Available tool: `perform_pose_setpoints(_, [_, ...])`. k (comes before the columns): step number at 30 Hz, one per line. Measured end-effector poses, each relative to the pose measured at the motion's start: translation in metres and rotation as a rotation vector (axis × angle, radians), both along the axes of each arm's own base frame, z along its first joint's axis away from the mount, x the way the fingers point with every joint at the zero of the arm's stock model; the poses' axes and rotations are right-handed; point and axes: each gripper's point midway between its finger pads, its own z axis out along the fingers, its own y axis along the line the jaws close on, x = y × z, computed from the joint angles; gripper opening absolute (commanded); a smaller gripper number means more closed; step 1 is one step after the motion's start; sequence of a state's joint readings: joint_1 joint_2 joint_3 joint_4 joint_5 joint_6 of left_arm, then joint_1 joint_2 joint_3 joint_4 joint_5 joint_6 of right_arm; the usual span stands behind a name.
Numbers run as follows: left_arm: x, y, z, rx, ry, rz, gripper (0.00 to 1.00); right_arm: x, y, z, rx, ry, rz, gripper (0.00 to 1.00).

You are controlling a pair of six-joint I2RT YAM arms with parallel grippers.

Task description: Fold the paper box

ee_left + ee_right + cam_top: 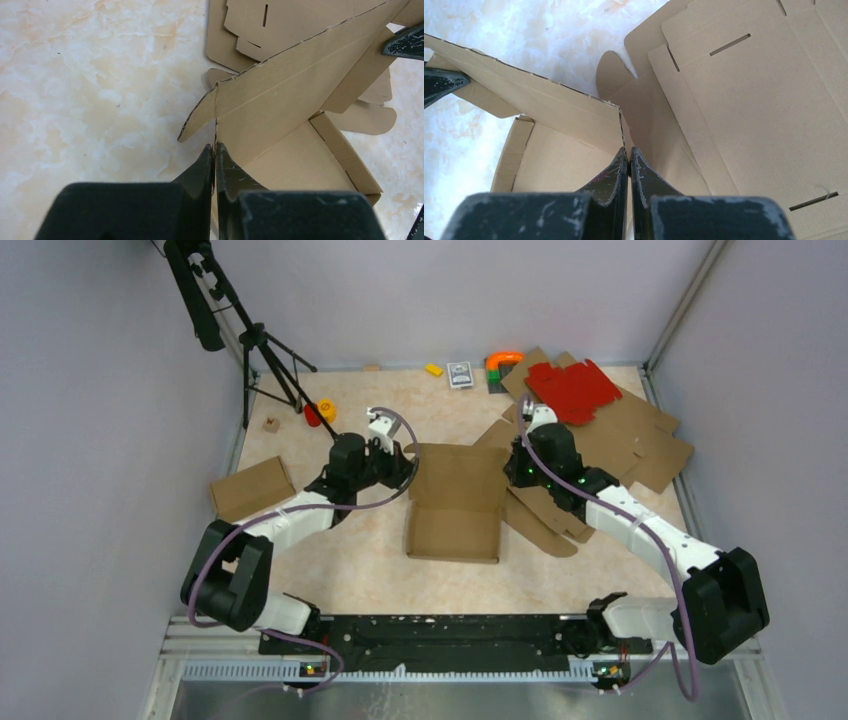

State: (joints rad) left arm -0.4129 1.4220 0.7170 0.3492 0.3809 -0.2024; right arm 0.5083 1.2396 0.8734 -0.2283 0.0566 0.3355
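Observation:
The paper box point(455, 505) is plain brown cardboard, lying mid-table as an open tray with its far wall raised. My left gripper point(410, 465) is at the box's far left corner and my right gripper point(512, 455) at its far right corner. In the left wrist view the left gripper point(215, 147) is shut on the upright edge of the paper box point(280, 95), where the wall meets a side flap. In the right wrist view the right gripper point(629, 150) is shut on the opposite corner edge of the paper box point(564, 105). Each wrist view shows the other gripper's fingertip at the wall's far end.
Flat brown cardboard sheets point(640, 440) lie stacked to the right, with a red die-cut sheet point(572, 390) on top. A folded brown box point(250, 488) sits at the left. A tripod point(265, 350) stands at the back left, and small objects point(459, 374) lie along the back wall.

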Motion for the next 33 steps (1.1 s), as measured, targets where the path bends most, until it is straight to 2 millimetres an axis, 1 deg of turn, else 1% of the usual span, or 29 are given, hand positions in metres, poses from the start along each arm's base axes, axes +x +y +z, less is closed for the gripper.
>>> perform_pose_setpoints(3, [-0.002,-0.001,-0.001,0.008,0.005,-0.001,0.0,-0.001,0.001,0.0,0.022,0.012,-0.013,0.0])
perform_pose_setpoints(7, [-0.006,-0.003,0.004,0.016,-0.016,0.01,0.0,-0.001,0.002,0.001,0.053,0.027,-0.057,0.0])
perform_pose_setpoints(12, [-0.009,-0.005,0.008,0.022,-0.046,0.056,0.0,-0.005,0.005,0.012,0.05,-0.023,-0.12,0.0])
perform_pose_setpoints(16, [-0.003,-0.001,0.012,0.026,-0.088,0.107,0.0,-0.011,0.011,0.02,0.064,-0.094,-0.136,0.0])
perform_pose_setpoints(20, [0.006,0.003,0.018,0.045,-0.146,0.134,0.0,-0.006,0.014,0.021,0.075,-0.144,-0.157,0.0])
perform_pose_setpoints(23, [0.017,0.009,0.019,0.072,-0.183,0.175,0.0,-0.004,0.024,0.025,0.069,-0.213,-0.151,0.0])
perform_pose_setpoints(25, [0.023,0.015,0.019,0.087,-0.202,0.204,0.0,-0.005,0.032,0.024,0.058,-0.254,-0.143,0.0])
perform_pose_setpoints(28, [0.027,0.02,0.023,0.084,-0.247,0.228,0.0,-0.008,0.039,0.017,0.042,-0.29,-0.145,0.0])
perform_pose_setpoints(30, [0.023,0.023,0.016,0.074,-0.262,0.234,0.0,-0.009,0.04,0.009,0.028,-0.298,-0.156,0.0])
perform_pose_setpoints(32, [0.012,0.026,-0.001,0.07,-0.252,0.234,0.0,-0.012,0.042,0.003,0.016,-0.301,-0.16,0.0])
perform_pose_setpoints(33, [0.008,0.028,-0.006,0.062,-0.254,0.235,0.0,-0.014,0.043,0.001,0.016,-0.306,-0.16,0.0])
